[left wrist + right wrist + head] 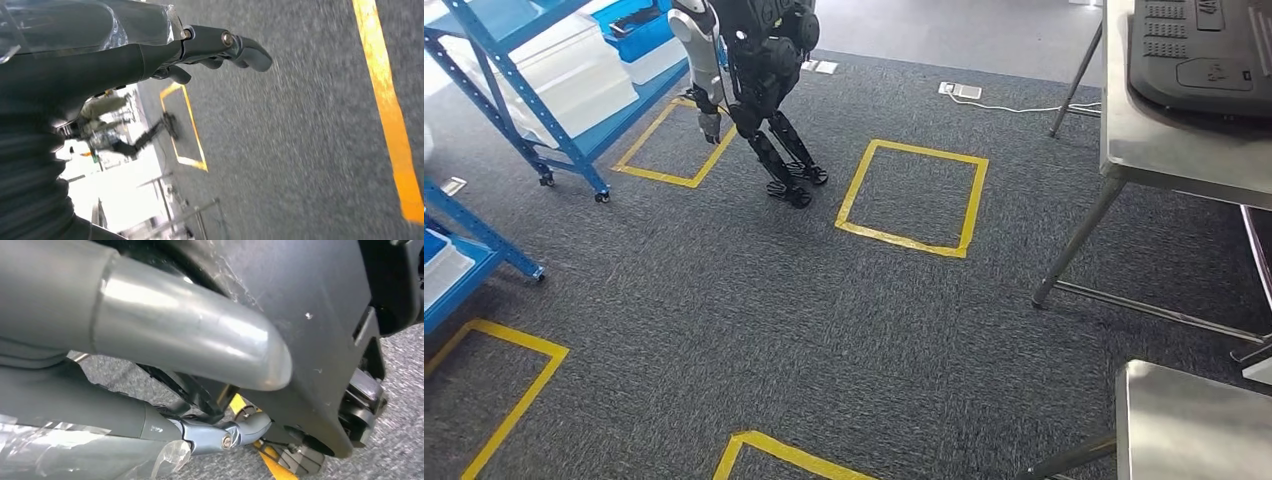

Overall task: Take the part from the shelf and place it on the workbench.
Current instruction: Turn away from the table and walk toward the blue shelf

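A black moulded part (1199, 50) lies on the steel workbench (1184, 150) at the far right of the head view. At the far left stands the blue shelf (534, 110), stacked with white and blue bins. My left hand (215, 47) hangs over the grey carpet; its fingers are loosely stretched and hold nothing. My right hand (125, 415) hangs beside my body, thumb and fingers apart, with nothing between them.
Another dark humanoid robot (759, 80) stands beside the blue shelf. A second blue shelf (464, 240) is at the left edge, and a second steel table (1194, 420) at the near right. Yellow tape squares (914, 195) mark the carpet. A floor socket (959, 90) trails a white cable.
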